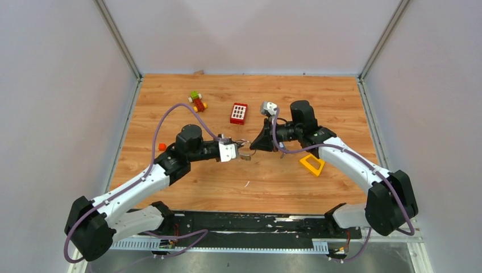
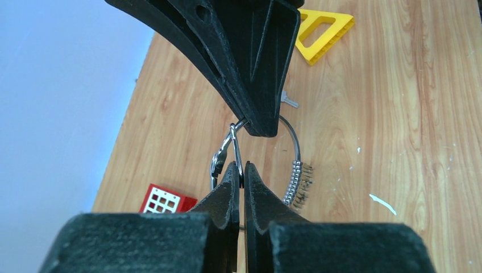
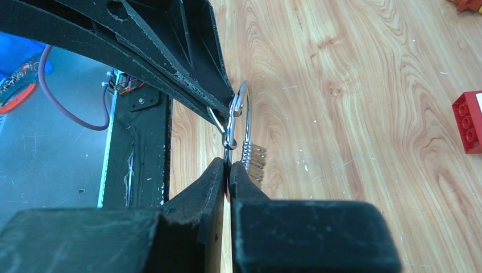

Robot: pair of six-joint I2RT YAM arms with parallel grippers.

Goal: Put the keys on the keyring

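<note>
Aloft, the keyring (image 2: 296, 142) — pinched by left gripper (image 2: 242, 172) and right gripper (image 3: 228, 169).

red brick (image 1: 239, 113) | yellow triangular block (image 1: 312, 164) | coloured brick toy (image 1: 197, 101) | wooden table (image 1: 335, 99)

silver keyring (image 2: 296, 139), red brick (image 1: 239, 113) with a white grid of squares, yellow triangular block (image 2: 328, 40), orange-brown wood-grain counter (image 1: 284, 187) with white flecks.
</note>
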